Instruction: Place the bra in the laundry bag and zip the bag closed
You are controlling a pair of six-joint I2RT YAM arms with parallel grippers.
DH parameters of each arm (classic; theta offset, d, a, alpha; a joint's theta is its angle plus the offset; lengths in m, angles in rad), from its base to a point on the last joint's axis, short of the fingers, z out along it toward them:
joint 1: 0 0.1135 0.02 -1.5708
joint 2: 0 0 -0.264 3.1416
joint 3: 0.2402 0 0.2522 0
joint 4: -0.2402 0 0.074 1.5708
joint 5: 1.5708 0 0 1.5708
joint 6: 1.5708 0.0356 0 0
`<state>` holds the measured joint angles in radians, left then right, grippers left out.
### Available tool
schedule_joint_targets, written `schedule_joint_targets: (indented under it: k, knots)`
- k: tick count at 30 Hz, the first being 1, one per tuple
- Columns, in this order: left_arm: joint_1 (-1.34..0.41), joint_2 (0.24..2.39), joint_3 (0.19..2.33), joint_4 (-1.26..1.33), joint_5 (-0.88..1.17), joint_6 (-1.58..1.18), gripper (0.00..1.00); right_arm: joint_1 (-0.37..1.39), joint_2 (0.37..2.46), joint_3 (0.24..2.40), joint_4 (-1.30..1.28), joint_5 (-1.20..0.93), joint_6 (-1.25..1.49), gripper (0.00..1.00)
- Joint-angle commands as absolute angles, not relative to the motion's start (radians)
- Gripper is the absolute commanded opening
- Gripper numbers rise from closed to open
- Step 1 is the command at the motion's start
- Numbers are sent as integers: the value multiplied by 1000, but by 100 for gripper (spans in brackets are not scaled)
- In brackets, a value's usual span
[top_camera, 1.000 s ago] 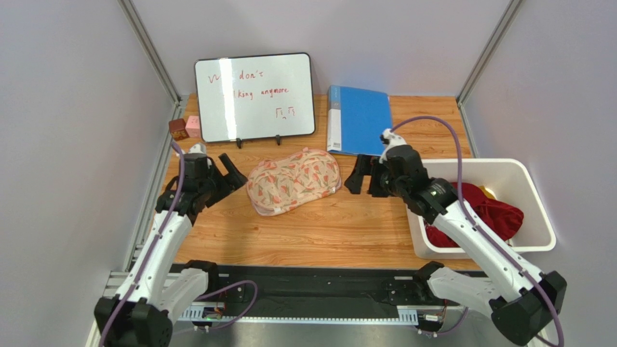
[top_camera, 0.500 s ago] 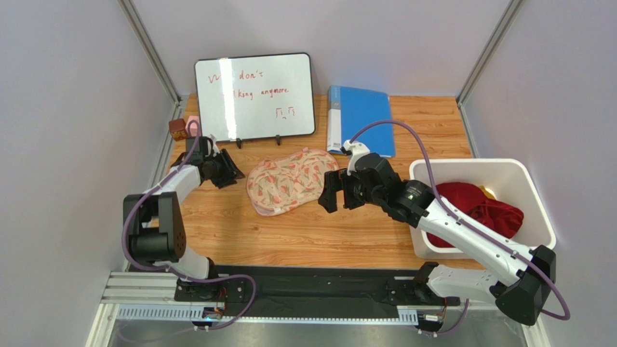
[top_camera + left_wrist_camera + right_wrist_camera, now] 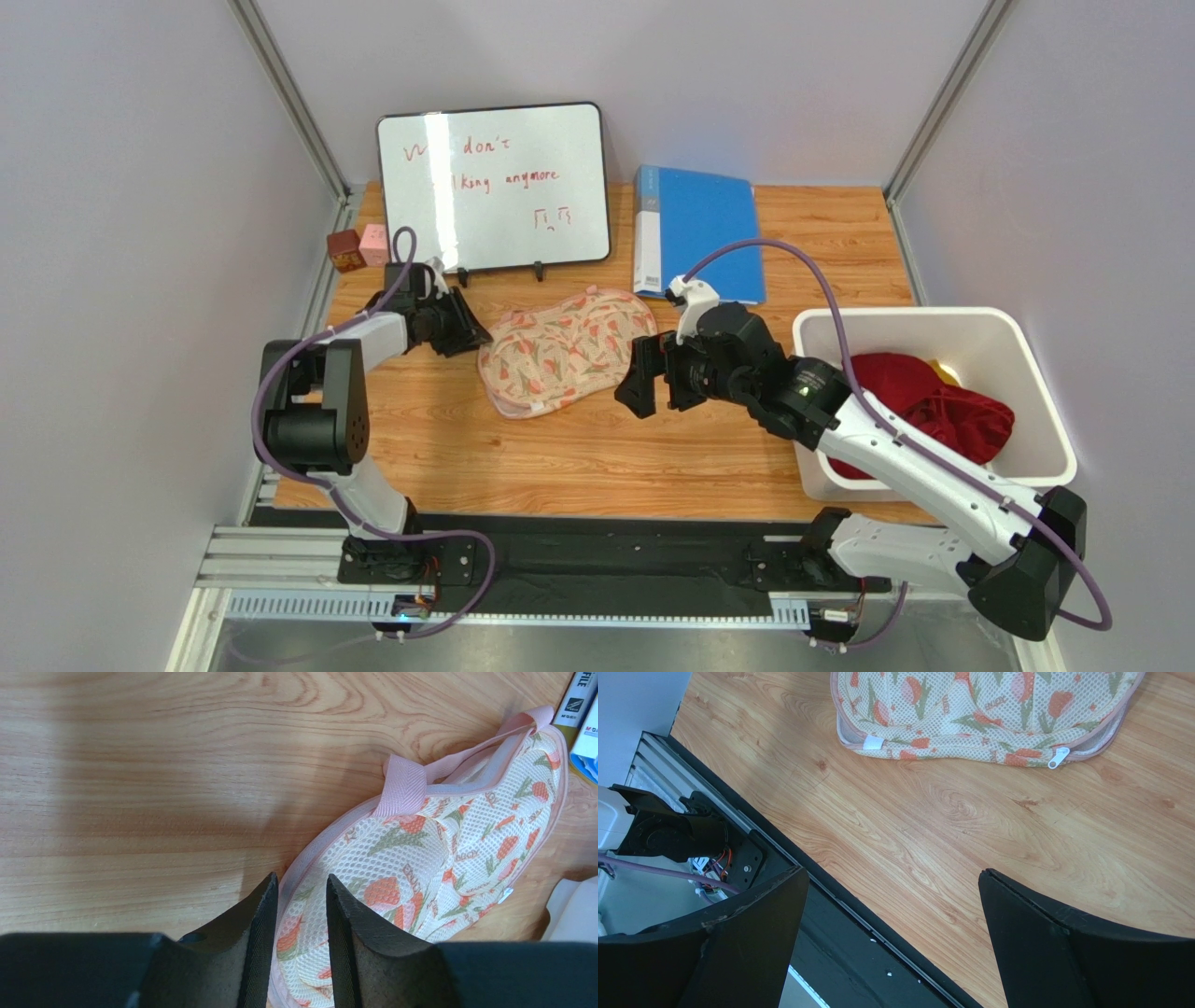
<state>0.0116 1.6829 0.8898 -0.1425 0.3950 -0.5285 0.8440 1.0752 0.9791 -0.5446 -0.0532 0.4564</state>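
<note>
The laundry bag [image 3: 568, 350], a cream mesh pouch with a pink-and-green print, lies flat mid-table. The bra shows in no view. My left gripper [image 3: 473, 336] is at the bag's left end. In the left wrist view its fingers [image 3: 302, 876] stand a narrow gap apart, astride the pink zipper trim [image 3: 309, 861], with mesh showing between them. A pink loop [image 3: 405, 784] sits on the bag's rim. My right gripper [image 3: 648, 381] hovers wide open just off the bag's right end, holding nothing [image 3: 893, 873]. The white zipper pull [image 3: 1057, 757] lies at the bag's near edge.
A white bin [image 3: 912, 319] at the right holds heaped red and yellow clothes [image 3: 933, 406]. A whiteboard [image 3: 491, 186] and a blue folder [image 3: 697, 231] stand behind the bag. Two small blocks [image 3: 359, 248] sit at the far left. The black front rail [image 3: 829, 910] runs along the table's near edge.
My left arm reached in to the bag's left end and its jaws narrowed from wide open. My right gripper moved left toward the bag's right end, still open.
</note>
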Motion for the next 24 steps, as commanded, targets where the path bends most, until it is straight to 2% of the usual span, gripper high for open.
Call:
schedule_joint_targets:
  k: [1, 2, 3, 4, 7, 10, 14, 16, 21, 24]
  knots:
    - [5, 1681, 894, -97, 385, -517, 34, 848, 1058, 957, -477, -98, 472, 100]
    - [6, 1683, 899, -104, 382, -511, 15, 848, 1055, 954, -477, -101, 474, 100]
    - [5, 1686, 905, -110, 373, -509, 5, 850, 1054, 950, -476, -103, 477, 100]
    - [3, 1687, 911, -139, 367, -508, 0, 848, 1051, 945, -476, -103, 480, 100]
    - [3, 1625, 916, -181, 330, -500, 0, 850, 1037, 939, -485, -91, 480, 100]
    - [-80, 1486, 917, -260, 240, -483, 0, 850, 1034, 925, -488, -80, 477, 100]
    - [-315, 1248, 933, -394, 34, -468, 0, 848, 1072, 926, -540, -29, 472, 100]
    - [-414, 1105, 922, -458, -137, -469, 0, 848, 1097, 945, -583, 38, 480, 100]
    - [-702, 875, 798, -472, -316, -477, 0, 841, 1098, 991, -696, 247, 590, 100]
    - [-849, 835, 726, -434, -319, -495, 0, 827, 1040, 982, -719, 299, 669, 100]
